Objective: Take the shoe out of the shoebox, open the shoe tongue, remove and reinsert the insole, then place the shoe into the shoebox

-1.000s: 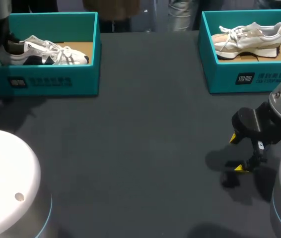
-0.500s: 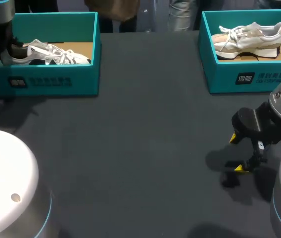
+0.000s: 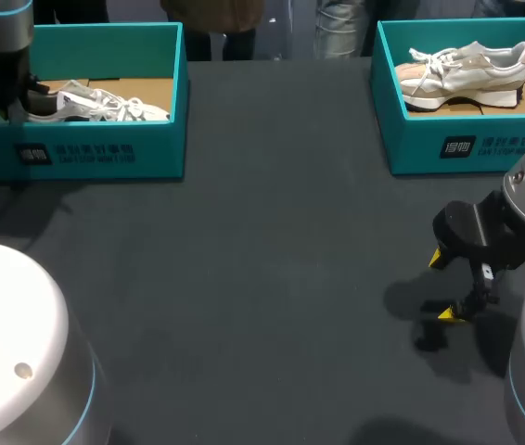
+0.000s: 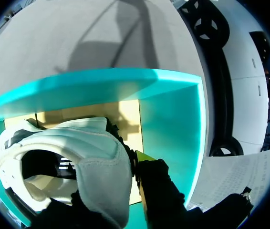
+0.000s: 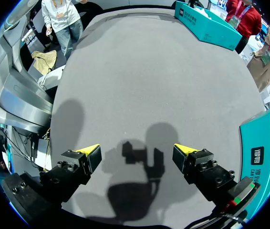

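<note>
Heel of the white shoe [image 3: 105,104] is covered in the head view by the left arm [image 3: 3,56], and the front wall of the left shoebox [image 3: 105,153] hides the shoe's lower edge, so only its laces and upper show, inside the box at the table's [image 3: 272,278] far left corner. In the left wrist view the heel collar [image 4: 101,181] fills the space between the left arm's jaws, which look closed on it: one yellow fingertip [image 4: 143,156] presses its outer side, while the other finger is mostly buried behind the white padding. The toe end runs off past the black rim. The right arm [image 3: 522,222] is cut off at the view's edge; the right arm's jaws are spread wide with nothing between them, hanging over bare table, both yellow fingertips [image 5: 91,151] in plain sight from its own wrist camera. The right shoebox [image 3: 448,139] at the far right corner holds a beige shoe [image 3: 467,69]. Each box front carries a black logo block and a line of dark characters, too small to make out. Compared with a second ago, the left arm has shifted a little toward the box's middle and the white shoe shows less of its side, its dark sole gone from sight; the right arm has not moved
</note>
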`<state>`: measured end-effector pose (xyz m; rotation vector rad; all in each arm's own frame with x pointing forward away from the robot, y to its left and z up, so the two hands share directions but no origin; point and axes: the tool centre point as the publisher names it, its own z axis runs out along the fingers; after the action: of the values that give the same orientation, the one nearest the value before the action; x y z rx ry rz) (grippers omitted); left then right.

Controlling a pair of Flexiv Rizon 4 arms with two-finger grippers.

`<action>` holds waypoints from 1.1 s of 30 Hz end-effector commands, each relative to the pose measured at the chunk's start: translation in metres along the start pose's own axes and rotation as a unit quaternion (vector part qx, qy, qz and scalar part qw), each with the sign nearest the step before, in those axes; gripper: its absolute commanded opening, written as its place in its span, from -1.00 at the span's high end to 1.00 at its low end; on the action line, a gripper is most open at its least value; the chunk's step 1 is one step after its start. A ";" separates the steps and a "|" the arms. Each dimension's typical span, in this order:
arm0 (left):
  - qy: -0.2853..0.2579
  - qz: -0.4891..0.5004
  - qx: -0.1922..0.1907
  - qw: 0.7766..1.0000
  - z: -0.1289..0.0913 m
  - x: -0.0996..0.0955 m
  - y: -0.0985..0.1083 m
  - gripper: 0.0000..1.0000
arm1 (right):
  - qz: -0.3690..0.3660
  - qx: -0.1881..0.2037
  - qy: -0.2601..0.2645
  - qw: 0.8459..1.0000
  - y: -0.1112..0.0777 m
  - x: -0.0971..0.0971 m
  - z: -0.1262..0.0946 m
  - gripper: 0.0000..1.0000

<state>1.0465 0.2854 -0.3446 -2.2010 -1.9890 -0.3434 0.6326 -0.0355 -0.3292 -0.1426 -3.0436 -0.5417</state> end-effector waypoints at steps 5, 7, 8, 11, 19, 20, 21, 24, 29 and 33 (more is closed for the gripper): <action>-0.016 -0.005 0.006 1.000 0.005 0.000 0.004 0.87 | 0.000 0.001 -0.002 1.000 0.000 0.002 0.000 -1.00; -0.019 -0.006 0.006 1.000 0.006 0.000 0.004 0.69 | 0.000 0.001 -0.002 1.000 0.000 0.002 0.000 -1.00; -0.020 -0.006 0.006 1.000 0.007 0.000 0.005 0.58 | 0.000 0.001 -0.002 1.000 0.000 0.002 0.000 -1.00; -0.021 -0.008 0.007 1.000 0.008 0.000 0.005 0.43 | 0.000 0.001 -0.002 1.000 0.000 0.002 0.000 -1.00; -0.030 -0.009 0.006 0.999 0.003 0.002 0.002 0.10 | 0.000 0.001 -0.002 1.000 0.000 0.002 0.000 -1.00; -0.031 -0.009 0.006 0.999 0.002 0.002 0.001 0.10 | 0.000 0.001 -0.002 1.000 0.000 0.002 0.000 -1.00; -0.033 -0.010 0.006 0.999 0.001 0.002 0.001 0.09 | 0.000 0.001 -0.002 1.000 0.000 0.002 0.000 -1.00; -0.036 -0.011 0.006 0.999 0.000 0.001 0.000 0.08 | 0.000 0.001 -0.002 1.000 0.000 0.002 0.000 -1.00; -0.038 -0.010 0.007 0.999 -0.001 0.000 0.000 -0.18 | 0.000 0.001 -0.002 1.000 0.000 0.002 0.000 -1.00; -0.045 -0.016 0.009 0.999 -0.003 0.000 0.000 -0.29 | 0.000 0.001 -0.002 1.000 0.000 0.002 0.000 -1.00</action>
<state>1.0463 0.2835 -0.3438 -2.2129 -2.0631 -0.2414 0.6326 -0.0355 -0.3292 -0.1426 -3.0436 -0.5417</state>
